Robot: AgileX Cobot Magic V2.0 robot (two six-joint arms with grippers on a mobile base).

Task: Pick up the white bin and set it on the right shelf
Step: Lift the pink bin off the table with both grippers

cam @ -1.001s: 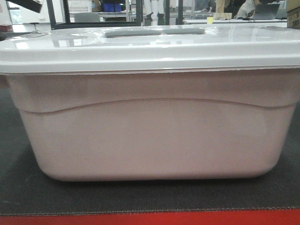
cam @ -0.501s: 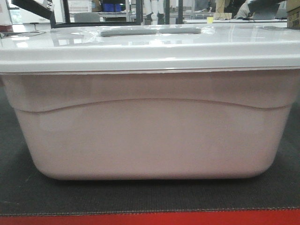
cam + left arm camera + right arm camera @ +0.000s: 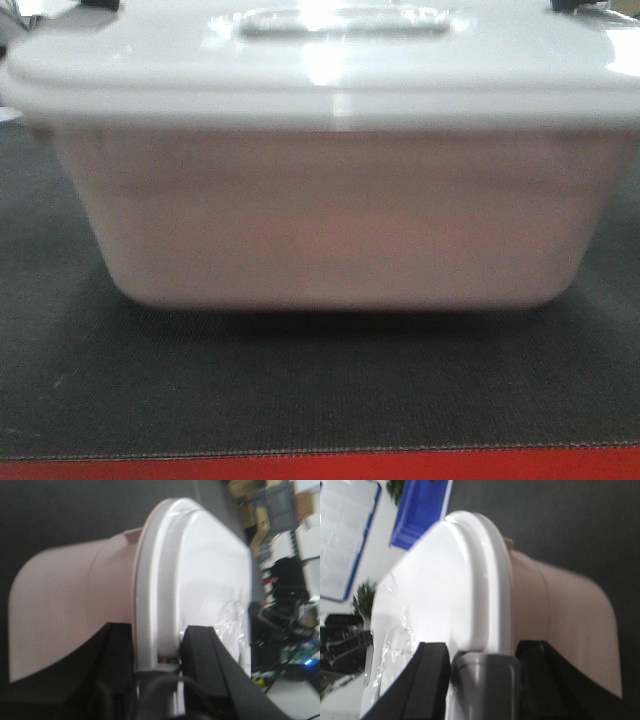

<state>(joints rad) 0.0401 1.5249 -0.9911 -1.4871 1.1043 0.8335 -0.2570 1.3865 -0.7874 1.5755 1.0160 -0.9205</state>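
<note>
**A lab or workshop, to judge by the clutter**

A dark mat (image 3: 300,390) on a red-edged table (image 3: 320,468) lies beneath the white bin (image 3: 330,220), more work bench than home furniture. In the left wrist view, cardboard boxes (image 3: 250,510) pile up at one o'clock. Dark equipment (image 3: 287,580) sits at three, and what looks like a green circuit board (image 3: 295,655) with a blue light shows at four, all blurred. In the right wrist view a blue bin (image 3: 420,510) stands at eleven o'clock and a blue-framed board (image 3: 342,540) at ten.

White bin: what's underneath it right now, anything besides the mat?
Under the white bin only the dark mat shows, with a shadow band along the bin's base. The mat directly beneath is covered, and the base is raised off it.
</note>
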